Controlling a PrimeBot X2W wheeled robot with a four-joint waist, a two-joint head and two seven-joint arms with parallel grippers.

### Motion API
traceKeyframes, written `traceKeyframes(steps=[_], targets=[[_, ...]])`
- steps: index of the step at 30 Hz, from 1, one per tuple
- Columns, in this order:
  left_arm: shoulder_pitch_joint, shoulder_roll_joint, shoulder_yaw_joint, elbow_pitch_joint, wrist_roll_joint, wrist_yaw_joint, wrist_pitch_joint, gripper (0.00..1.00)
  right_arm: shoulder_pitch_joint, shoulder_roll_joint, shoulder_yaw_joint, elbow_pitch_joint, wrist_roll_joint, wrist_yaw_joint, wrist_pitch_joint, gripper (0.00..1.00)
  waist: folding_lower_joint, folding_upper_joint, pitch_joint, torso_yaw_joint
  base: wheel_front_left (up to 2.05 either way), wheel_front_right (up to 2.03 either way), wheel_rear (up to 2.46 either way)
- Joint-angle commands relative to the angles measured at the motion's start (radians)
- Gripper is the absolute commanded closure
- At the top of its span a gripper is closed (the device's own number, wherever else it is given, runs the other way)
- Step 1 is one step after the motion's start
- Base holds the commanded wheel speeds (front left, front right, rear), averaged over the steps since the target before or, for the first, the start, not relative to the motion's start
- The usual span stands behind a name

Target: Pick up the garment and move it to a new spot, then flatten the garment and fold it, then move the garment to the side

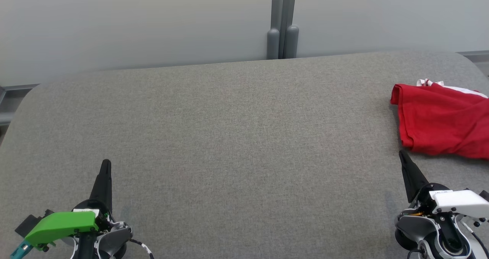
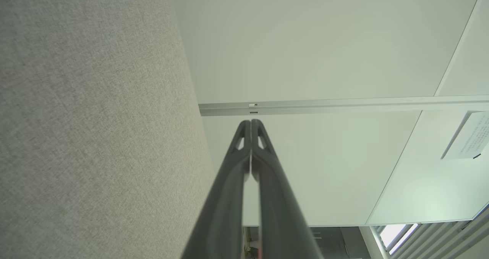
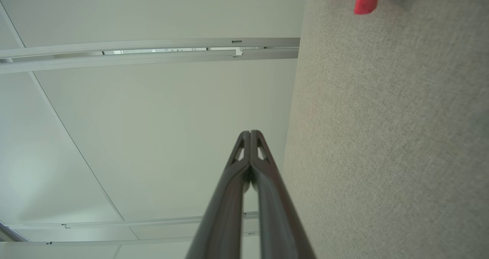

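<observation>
The red garment point(image 1: 443, 121) is located at 3 o'clock on the grey padded surface point(image 1: 237, 136), partly cut off by the frame edge. The left gripper point(image 1: 106, 163) is positioned at 7 o'clock, fingers pressed together, nothing held. The right gripper point(image 1: 402, 154) is positioned at 4 o'clock, fingers likewise together and empty, tip near the garment's hem.

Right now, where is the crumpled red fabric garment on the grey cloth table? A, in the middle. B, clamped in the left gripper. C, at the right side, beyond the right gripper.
C: the red garment lies bunched at the table's right side, past the right gripper.
</observation>
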State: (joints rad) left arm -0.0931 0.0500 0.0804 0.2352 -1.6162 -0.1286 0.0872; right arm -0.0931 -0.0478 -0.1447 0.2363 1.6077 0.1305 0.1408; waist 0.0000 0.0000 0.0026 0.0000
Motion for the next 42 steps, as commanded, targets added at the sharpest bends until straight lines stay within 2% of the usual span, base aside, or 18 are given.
traceKeyframes(steps=[1, 42], targets=[[-0.013, 0.000, 0.002, -0.002, -0.002, -0.005, 0.004, 1.00, -0.010, -0.005, -0.001, -0.002, 0.006, 0.000, 0.004, 1.00, 0.0000, 0.0000, 0.000, 0.000, 0.00, 0.00, 0.00], [-0.013, 0.000, 0.002, -0.002, -0.002, -0.005, 0.004, 1.00, -0.010, -0.005, -0.001, -0.002, 0.006, 0.000, 0.004, 1.00, 0.0000, 0.0000, 0.000, 0.000, 0.00, 0.00, 0.00]])
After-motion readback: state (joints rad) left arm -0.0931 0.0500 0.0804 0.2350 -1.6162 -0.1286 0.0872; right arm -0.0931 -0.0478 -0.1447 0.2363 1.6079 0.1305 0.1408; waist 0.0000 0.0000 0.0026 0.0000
